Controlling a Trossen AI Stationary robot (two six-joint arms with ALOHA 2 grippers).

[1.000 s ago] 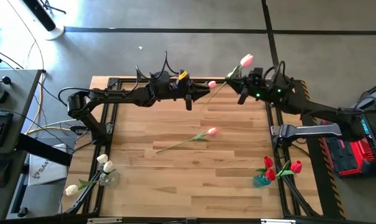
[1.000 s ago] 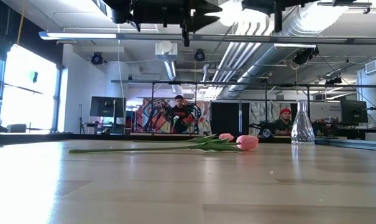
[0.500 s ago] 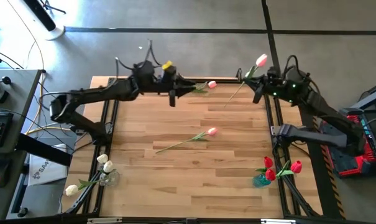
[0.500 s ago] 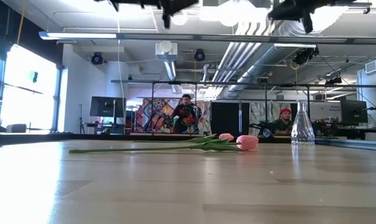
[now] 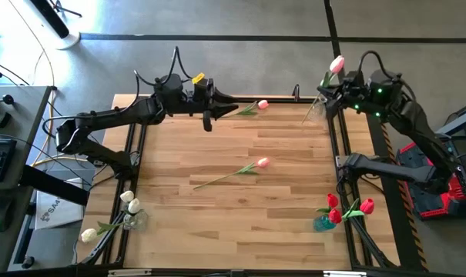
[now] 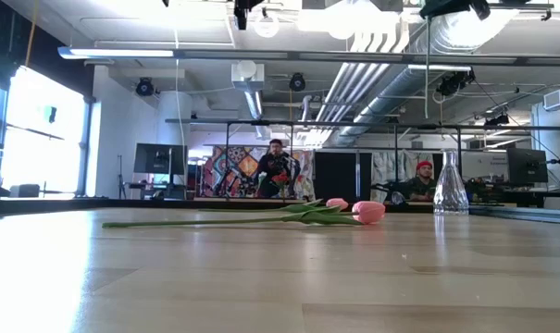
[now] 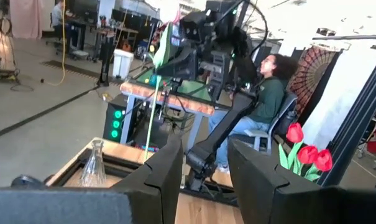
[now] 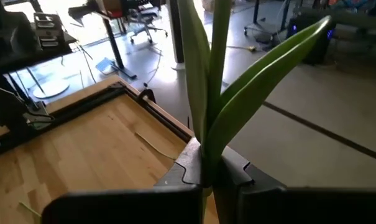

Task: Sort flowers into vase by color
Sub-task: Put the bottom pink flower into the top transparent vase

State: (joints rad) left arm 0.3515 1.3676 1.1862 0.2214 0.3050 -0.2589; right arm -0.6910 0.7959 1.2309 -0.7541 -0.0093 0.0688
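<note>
My right gripper [image 5: 330, 87], above the table's far right corner, is shut on a pink tulip whose head [image 5: 337, 63] points up and away. An empty clear vase [image 5: 316, 110] stands under it at that corner. My left gripper [image 5: 233, 106] hangs open over the far edge with nothing between its fingers [image 7: 169, 168]. It points at a second pink tulip [image 5: 253, 106], which lies flat at the far edge. A third pink tulip [image 5: 234, 173] lies flat mid-table. The low view shows this third tulip [image 6: 367, 212] and the vase [image 6: 451, 185]. My right gripper pinches the tulip's green stem [image 8: 206, 163] between its two fingers, where the long leaves [image 8: 262, 68] spring off, below the head. The fingers lie across the stem. The tulip is lifted clear and stands steeply; its lower stem [image 7: 150, 112] hangs toward the clear vase [image 7: 93, 165].
A vase of white tulips [image 5: 129, 209] stands at the near left corner. A blue-tinted vase of red tulips [image 5: 336, 214] stands at the near right. Black frame rails [image 5: 336, 146] run along the table's sides. A person [image 7: 268, 99] sits beyond the right edge.
My right gripper has carried its tulip up and toward the table's right edge, from over the far middle to the far right corner. The tulip has turned from slanting across the table to nearly upright. My left gripper has drawn back toward the left edge and risen.
</note>
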